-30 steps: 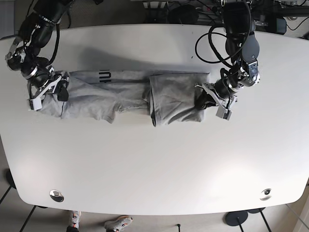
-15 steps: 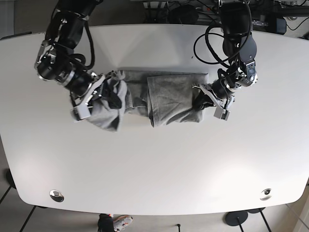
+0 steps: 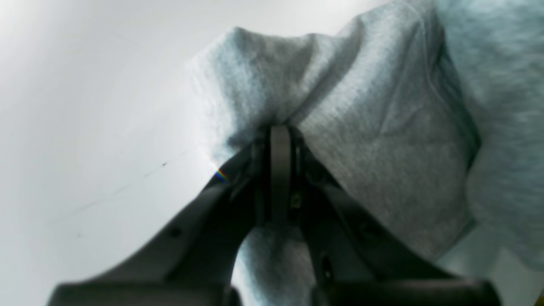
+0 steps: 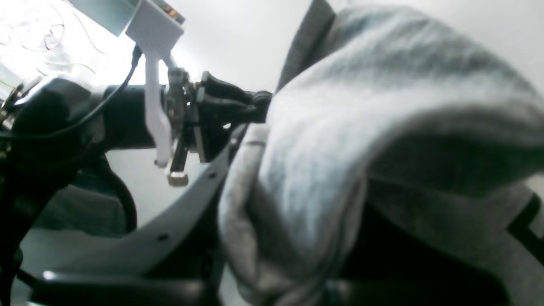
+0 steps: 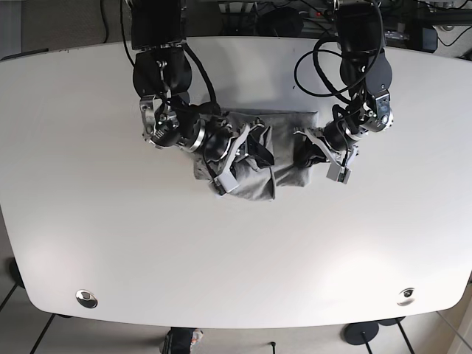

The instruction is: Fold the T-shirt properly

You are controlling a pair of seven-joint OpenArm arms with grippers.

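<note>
The grey T-shirt lies bunched into a short, thick bundle at mid-table. My right gripper, on the base view's left, is over the bundle's left half, shut on a lifted fold of cloth. In the right wrist view the T-shirt drapes over that gripper and hides its fingertips; dark fingers show on both sides of the cloth. My left gripper sits at the bundle's right end. In the left wrist view the left gripper is pinched shut on a ridge of the T-shirt.
The white table spreads around the shirt, with metal fittings near its front corners. Black cables loop off the left arm at the back. The left arm's wrist and white camera mount loom close in the right wrist view.
My right gripper has carried the shirt's left end rightward across the table onto the middle, so the long strip is now a compact bundle. The left gripper has stayed at the right end.
</note>
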